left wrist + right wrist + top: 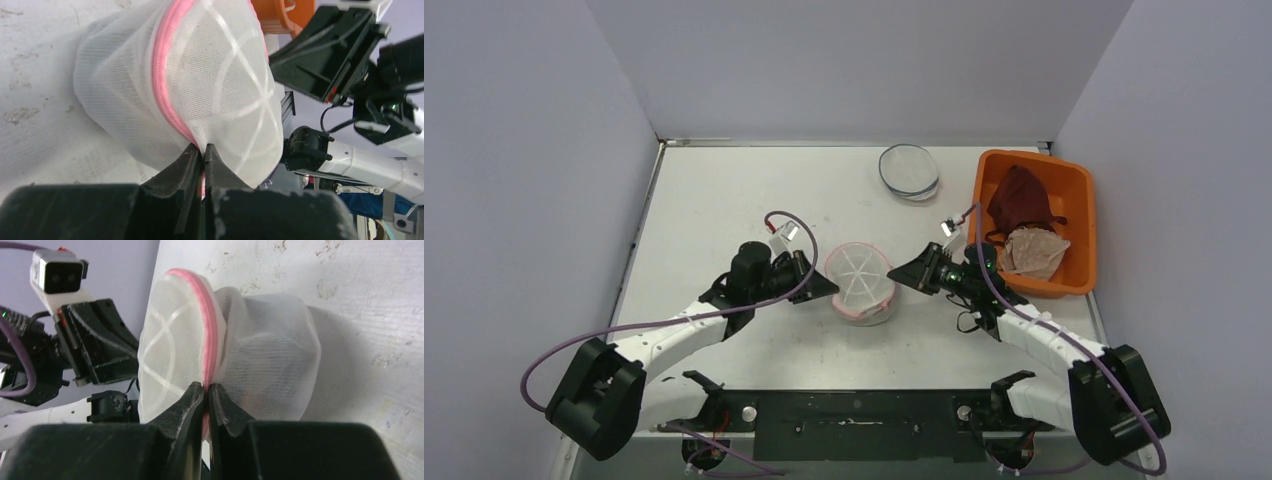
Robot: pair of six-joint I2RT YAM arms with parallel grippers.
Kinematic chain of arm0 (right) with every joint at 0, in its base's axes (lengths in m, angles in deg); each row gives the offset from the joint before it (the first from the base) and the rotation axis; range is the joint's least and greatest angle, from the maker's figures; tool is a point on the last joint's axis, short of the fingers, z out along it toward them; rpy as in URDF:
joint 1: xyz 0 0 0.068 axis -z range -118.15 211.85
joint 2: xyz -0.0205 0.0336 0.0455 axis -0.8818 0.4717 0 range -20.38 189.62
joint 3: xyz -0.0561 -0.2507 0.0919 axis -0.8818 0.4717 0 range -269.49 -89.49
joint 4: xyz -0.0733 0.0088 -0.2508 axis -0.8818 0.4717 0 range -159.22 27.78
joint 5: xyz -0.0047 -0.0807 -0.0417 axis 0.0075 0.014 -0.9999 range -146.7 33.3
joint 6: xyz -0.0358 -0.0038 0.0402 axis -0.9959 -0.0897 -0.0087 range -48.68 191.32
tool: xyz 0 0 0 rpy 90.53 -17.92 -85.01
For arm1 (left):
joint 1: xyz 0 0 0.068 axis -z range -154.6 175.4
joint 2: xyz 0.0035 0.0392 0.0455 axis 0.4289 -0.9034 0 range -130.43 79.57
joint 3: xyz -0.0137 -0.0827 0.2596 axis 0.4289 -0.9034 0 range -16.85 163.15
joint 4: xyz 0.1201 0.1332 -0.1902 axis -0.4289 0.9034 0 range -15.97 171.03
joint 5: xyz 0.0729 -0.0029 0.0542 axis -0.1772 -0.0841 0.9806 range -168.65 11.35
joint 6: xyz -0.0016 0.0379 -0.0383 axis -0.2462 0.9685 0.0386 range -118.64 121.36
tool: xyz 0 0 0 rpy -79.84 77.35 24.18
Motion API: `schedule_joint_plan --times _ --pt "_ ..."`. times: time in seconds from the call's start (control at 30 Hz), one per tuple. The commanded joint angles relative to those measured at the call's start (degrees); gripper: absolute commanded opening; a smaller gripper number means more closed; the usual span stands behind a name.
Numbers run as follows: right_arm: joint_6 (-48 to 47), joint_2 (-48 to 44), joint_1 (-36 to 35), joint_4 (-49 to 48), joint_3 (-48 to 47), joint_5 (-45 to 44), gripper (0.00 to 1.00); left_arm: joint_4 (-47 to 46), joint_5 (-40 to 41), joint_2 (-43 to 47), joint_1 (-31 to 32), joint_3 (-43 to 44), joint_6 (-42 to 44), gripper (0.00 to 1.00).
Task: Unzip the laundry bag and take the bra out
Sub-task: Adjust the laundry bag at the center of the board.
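Note:
A round white mesh laundry bag (861,282) with a pink zipper (162,75) sits in the middle of the table, between the two arms. My left gripper (826,287) is shut on the bag's left edge, pinching the mesh at the pink zipper (203,148). My right gripper (897,273) is shut on the bag's right edge, pinching the zipper seam (206,386). The zipper (207,335) looks closed along its visible length. The bra is hidden; I cannot see it through the mesh.
An orange bin (1079,190) at the back right holds a dark red garment (1019,198) and a pale pink one (1034,252). A second flat round mesh bag (909,170) lies at the back centre. Walls enclose the table on three sides.

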Motion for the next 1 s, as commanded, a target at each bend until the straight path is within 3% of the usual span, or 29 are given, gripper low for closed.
schedule_joint_plan --times 0.0,0.07,0.1,0.13,0.17,0.23,0.3,0.4,0.47,0.7,0.8,0.97 --pt "6.7 -11.0 -2.0 -3.1 5.4 -3.0 0.05 -3.5 -1.4 -3.4 0.3 8.0 0.7 0.00" --pt "10.5 -16.8 -4.2 -3.9 9.0 -8.2 0.05 -2.4 -1.2 -5.7 0.8 11.7 1.5 0.02" --pt "12.4 -19.5 -5.8 -4.6 11.0 -11.7 0.05 -1.4 -1.2 -7.0 1.0 13.7 1.9 0.07" --pt "14.4 -22.3 -7.6 -5.5 13.2 -15.2 0.05 -0.5 -1.0 -8.0 1.3 15.2 2.2 0.18" --pt "16.1 -24.6 -9.4 -6.7 15.3 -19.8 0.05 0.8 -0.7 -8.6 1.6 16.6 2.2 0.35" --pt "18.6 -28.0 -12.0 -8.1 18.9 -26.0 0.05 3.0 1.7 -8.1 2.1 17.1 2.2 0.55" --pt "20.7 -29.8 -13.2 -9.6 22.3 -29.5 0.05 4.9 5.1 -5.6 2.3 14.5 1.4 0.68" --pt "22.0 -28.8 -13.6 -11.3 24.2 -31.4 0.05 5.5 8.9 0.5 2.1 8.2 -2.0 0.79" --pt "21.8 -25.8 -13.7 -13.7 24.4 -31.2 0.05 7.2 13.0 8.1 2.1 2.1 -5.2 0.90" --pt "22.7 -21.4 -15.2 -17.1 24.2 -32.3 0.05 4.7 19.9 22.3 6.0 -10.5 -20.4 0.91" --pt "22.9 -22.3 -17.0 -15.5 23.5 -34.4 0.05 7.0 27.8 26.5 12.4 -12.0 -26.1 0.91" --pt "22.7 -21.7 -21.6 -14.6 22.4 -37.6 0.05 0.7 38.7 26.9 23.8 -14.1 -30.9 0.89"
